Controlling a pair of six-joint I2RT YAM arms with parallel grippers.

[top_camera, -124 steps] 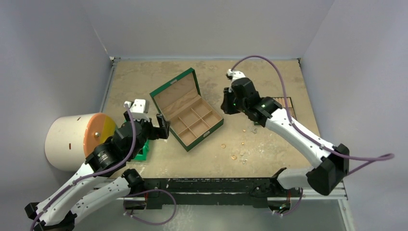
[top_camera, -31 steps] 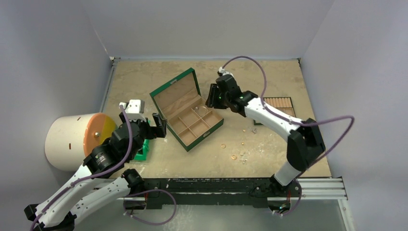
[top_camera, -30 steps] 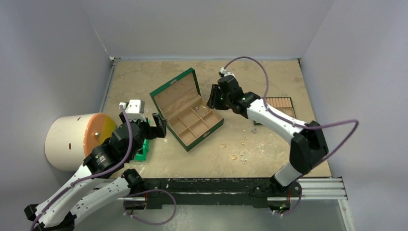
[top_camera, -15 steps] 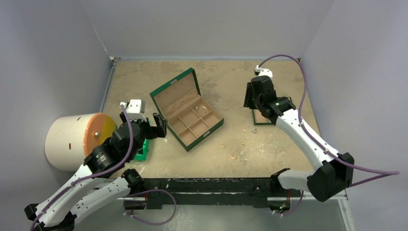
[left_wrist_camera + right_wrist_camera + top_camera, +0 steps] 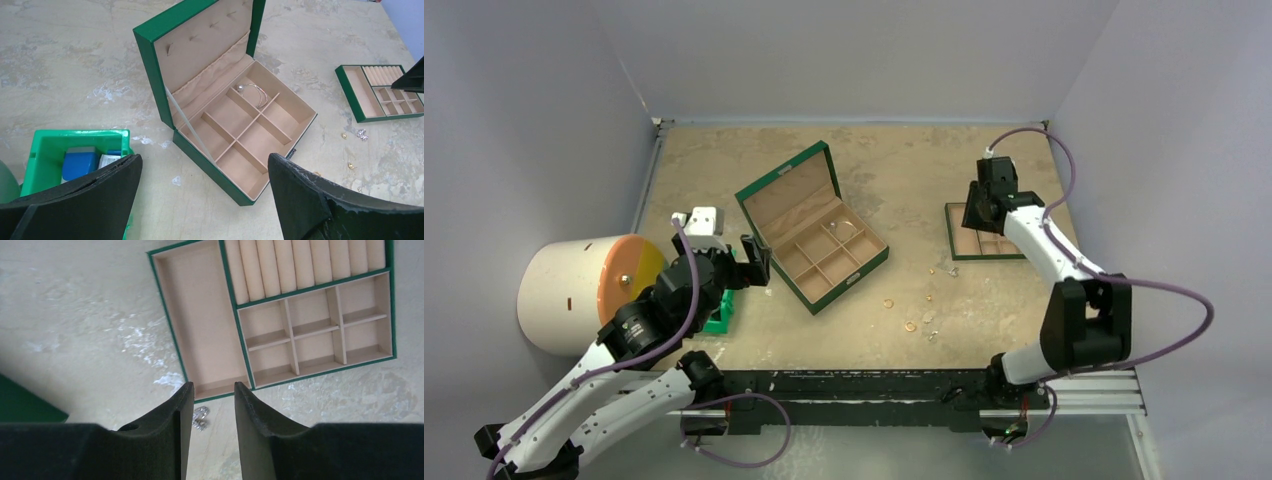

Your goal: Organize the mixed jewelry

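Observation:
The mixed jewelry lies loose on the table between the box and the tray: gold rings (image 5: 889, 303) (image 5: 910, 326) and a sparkly silver piece (image 5: 951, 270) (image 5: 201, 418). A thin silver hoop (image 5: 252, 92) rests in a back compartment of the open green box (image 5: 771, 212). My right gripper (image 5: 214, 386) hangs over the near edge of the separate green tray (image 5: 200, 315). Its fingers stand a little apart with nothing between them, and the silver piece shows just below them. My left gripper (image 5: 204, 159) is wide open in front of the box, holding nothing.
The tray holds tan cushion rolls (image 5: 300, 265) and small divided cells. A small green bin (image 5: 75, 155) with blue and dark items sits left of the box. A white cylinder with an orange face (image 5: 574, 290) stands at the far left. Grey walls enclose the table.
My right arm has swung from above the green box to the right, over the tray, its fingers widening slightly. The hoop stays in the box. The left arm has not moved.

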